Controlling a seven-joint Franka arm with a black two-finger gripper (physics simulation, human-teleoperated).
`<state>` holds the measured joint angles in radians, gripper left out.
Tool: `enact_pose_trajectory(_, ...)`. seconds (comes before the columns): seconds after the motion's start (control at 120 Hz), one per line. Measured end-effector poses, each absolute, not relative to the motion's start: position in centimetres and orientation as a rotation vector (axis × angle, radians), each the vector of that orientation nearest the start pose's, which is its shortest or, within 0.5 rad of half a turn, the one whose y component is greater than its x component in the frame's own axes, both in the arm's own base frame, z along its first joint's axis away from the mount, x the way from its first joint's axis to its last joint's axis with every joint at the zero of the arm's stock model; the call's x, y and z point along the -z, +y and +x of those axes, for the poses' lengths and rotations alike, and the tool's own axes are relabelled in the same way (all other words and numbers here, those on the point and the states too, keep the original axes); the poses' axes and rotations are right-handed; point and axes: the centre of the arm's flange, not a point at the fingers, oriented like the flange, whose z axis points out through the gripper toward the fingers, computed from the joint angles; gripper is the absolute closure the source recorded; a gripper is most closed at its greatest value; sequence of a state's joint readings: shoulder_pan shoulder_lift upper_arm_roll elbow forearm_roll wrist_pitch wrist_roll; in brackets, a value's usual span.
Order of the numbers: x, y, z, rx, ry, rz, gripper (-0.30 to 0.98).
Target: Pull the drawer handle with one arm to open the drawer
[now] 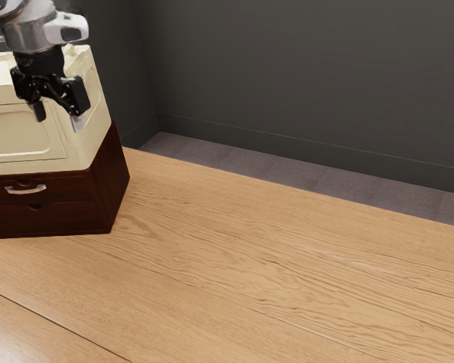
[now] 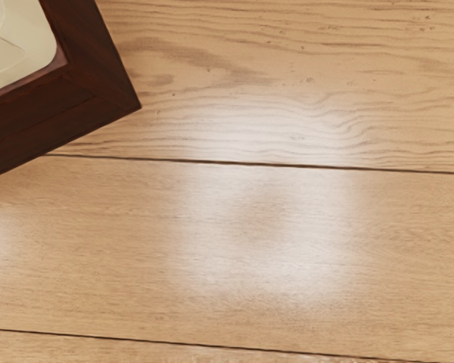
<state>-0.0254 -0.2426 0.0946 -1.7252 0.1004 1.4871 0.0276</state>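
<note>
My gripper (image 1: 58,121) hangs high at the exterior view's upper left, its two fingertips apart with nothing between them. In that view it stands above the drawer handle (image 1: 26,189), a curved silvery bar on the front of the upper drawer (image 1: 60,192), and does not touch it. Both drawers of the dark brown cabinet (image 1: 110,185) look closed. From the wrist view, a corner of the dark cabinet (image 2: 98,91) can be seen; the handle cannot be made out there.
A cream-coloured box-like piece (image 1: 41,162) rests on top of the cabinet, behind my gripper in the exterior view. The wooden table (image 1: 250,257) extends around the cabinet, with a dark wall (image 1: 303,76) beyond.
</note>
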Motion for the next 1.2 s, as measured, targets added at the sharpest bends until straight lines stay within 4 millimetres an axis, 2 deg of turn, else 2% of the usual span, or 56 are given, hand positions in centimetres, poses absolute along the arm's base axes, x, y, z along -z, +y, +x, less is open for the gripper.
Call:
enact_pose_trajectory(0.1,-63.1,5.2,45.5,0.026,-0.085,-3.071,0.00)
enact_pose_trajectory(0.2,-61.2,6.1,44.4,0.075,-0.288,-3.071,0.00)
enact_pose_trajectory(0.283,-61.0,7.9,44.2,0.126,-0.573,-3.048,0.00)
enact_pose_trajectory(0.4,-61.0,10.3,44.0,0.175,-1.063,-2.945,0.00)
enact_pose_trajectory(0.467,-60.7,12.5,43.7,0.180,-1.343,-2.853,0.00)
enact_pose_trajectory(0.583,-58.6,16.6,42.6,0.141,-1.753,-2.640,0.00)
enact_pose_trajectory(0.725,-55.7,19.4,41.7,0.120,-2.094,-2.392,0.00)
enact_pose_trajectory(0.85,-52.7,22.0,41.1,0.123,-2.340,-2.179,0.00)
enact_pose_trajectory(0.95,-51.9,23.5,41.1,0.198,-2.499,-2.046,0.00)
enact_pose_trajectory(1.092,-50.2,25.6,40.5,0.297,-2.669,-1.881,0.00)
enact_pose_trajectory(1.2,-48.5,26.9,39.8,0.366,-2.709,-1.784,0.00)
